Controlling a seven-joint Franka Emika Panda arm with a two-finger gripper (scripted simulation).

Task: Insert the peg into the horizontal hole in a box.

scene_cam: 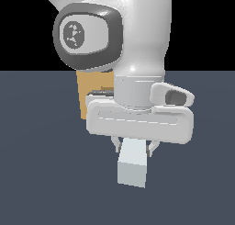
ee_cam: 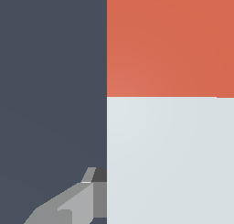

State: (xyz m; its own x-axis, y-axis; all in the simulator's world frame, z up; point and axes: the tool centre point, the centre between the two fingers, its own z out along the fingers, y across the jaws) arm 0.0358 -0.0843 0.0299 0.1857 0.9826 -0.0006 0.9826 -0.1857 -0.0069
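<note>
One peg (scene_cam: 133, 166) sits clamped between the end effector (scene_cam: 134, 148) fingers, its pale end nearest the camera.

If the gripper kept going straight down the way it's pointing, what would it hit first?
The gripper points downward, shut on the peg. Below the peg only the dark floor shows, so the peg would probably meet that first.

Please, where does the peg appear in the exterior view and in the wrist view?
Exterior view: the peg sticks out toward the camera below the claw, only its pale end showing.
Wrist view: the peg fills one side of the picture, pale part and orange-red end.
Shared landmark: the claw's grey fingers beside the peg.
</note>
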